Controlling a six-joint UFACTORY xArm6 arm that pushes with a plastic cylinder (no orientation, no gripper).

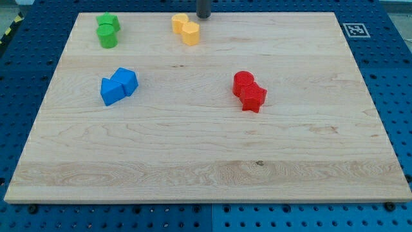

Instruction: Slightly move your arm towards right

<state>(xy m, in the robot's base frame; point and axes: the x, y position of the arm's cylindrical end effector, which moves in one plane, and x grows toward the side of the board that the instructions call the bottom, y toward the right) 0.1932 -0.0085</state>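
Note:
My tip (203, 17) is at the view's top edge, on the far edge of the wooden board (206, 148), just right of and above the yellow blocks. Two yellow blocks (186, 29) touch each other there. Two green blocks (107, 30) stand together at the top left. Two blue blocks (118, 86) touch at the left middle. A red cylinder (243, 82) touches a red star-like block (253, 98) right of centre. Only the lowest part of the rod shows; the rest is cut off by the frame.
The board lies on a blue pegboard table (393, 77). A black-and-white marker tag (355, 29) sits off the board's top right corner. A yellow-black striped edge (8, 32) shows at the far left.

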